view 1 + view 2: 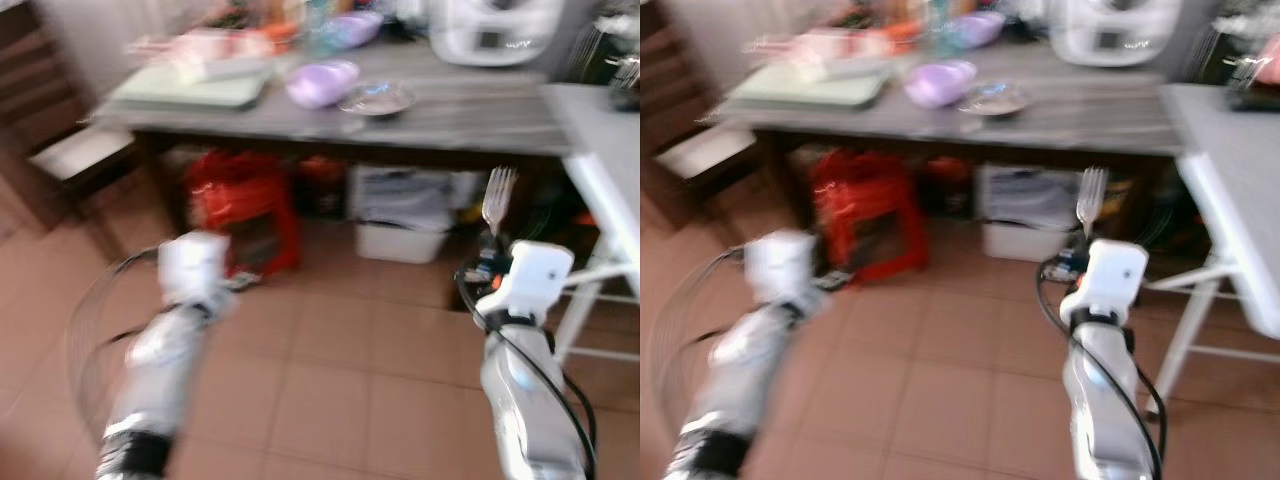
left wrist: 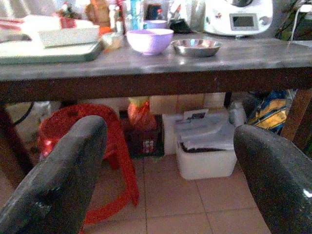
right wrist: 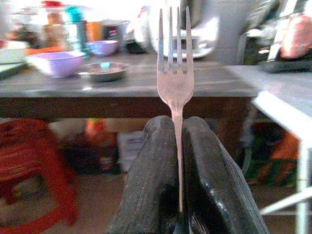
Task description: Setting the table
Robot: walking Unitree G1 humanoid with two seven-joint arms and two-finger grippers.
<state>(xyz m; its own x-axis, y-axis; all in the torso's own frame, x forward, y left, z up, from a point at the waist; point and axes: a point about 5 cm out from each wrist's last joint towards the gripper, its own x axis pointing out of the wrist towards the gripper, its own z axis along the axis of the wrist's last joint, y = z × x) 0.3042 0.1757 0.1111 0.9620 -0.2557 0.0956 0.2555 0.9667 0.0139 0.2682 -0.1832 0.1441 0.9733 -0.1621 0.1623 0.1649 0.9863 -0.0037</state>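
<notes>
Right gripper (image 3: 178, 146): both black fingers pressed together on the handle of a metal fork (image 3: 174, 73), gripped low on the stem, tines pointing straight up. In the left eye view the fork (image 1: 497, 195) stands above the right wrist in the right half of the frame, held in the air in front of the long grey table (image 1: 480, 115), not touching it. Left gripper (image 2: 170, 165): fingers (image 2: 58, 180) spread wide apart, nothing between them, touching nothing; it hangs over the tiled floor (image 1: 340, 370) in the lower left of the head view, blurred. Writing: none legible; the white appliance (image 2: 239, 17) at the top right of the left wrist view has a small grey display, content unreadable. On the table, upper centre: a lilac bowl (image 2: 149, 40) just beside a shallow metal dish (image 2: 196, 46), touching each other; a pale green tray (image 2: 48, 48) to the left; bottles and jars behind, too blurred to identify. Under the table: a red plastic stool (image 2: 92, 156) at left, a white bin (image 2: 207, 156) holding papers at centre, a blue-and-yellow bag (image 2: 268, 109) at right. A second, white table (image 1: 610, 170) runs down the right edge of the head view, near the right arm.
</notes>
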